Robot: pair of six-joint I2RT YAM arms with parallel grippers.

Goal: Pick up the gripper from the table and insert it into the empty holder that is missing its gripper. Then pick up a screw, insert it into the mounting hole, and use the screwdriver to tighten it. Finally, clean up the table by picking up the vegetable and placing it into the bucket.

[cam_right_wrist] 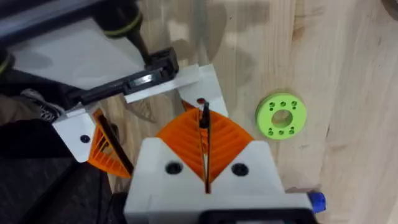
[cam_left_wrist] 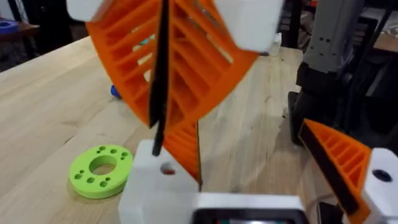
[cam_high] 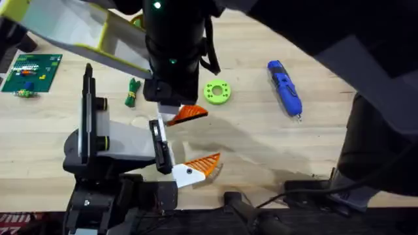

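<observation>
The right gripper (cam_right_wrist: 204,132) had its pads pressed together on a small dark screw, whose lower end stood over the mounting hole in a finger of the left gripper (cam_high: 179,156), its own sides apart. That finger appeared light, stiff and open-ribbed, best pinched on its flat faces. The green ring (cam_high: 217,92) lay near; open table lay rightward.

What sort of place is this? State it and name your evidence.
Probably a robotics workbench or lab: a wooden table holds a blue screwdriver, a green circuit board, and a green ring with holes.
</observation>
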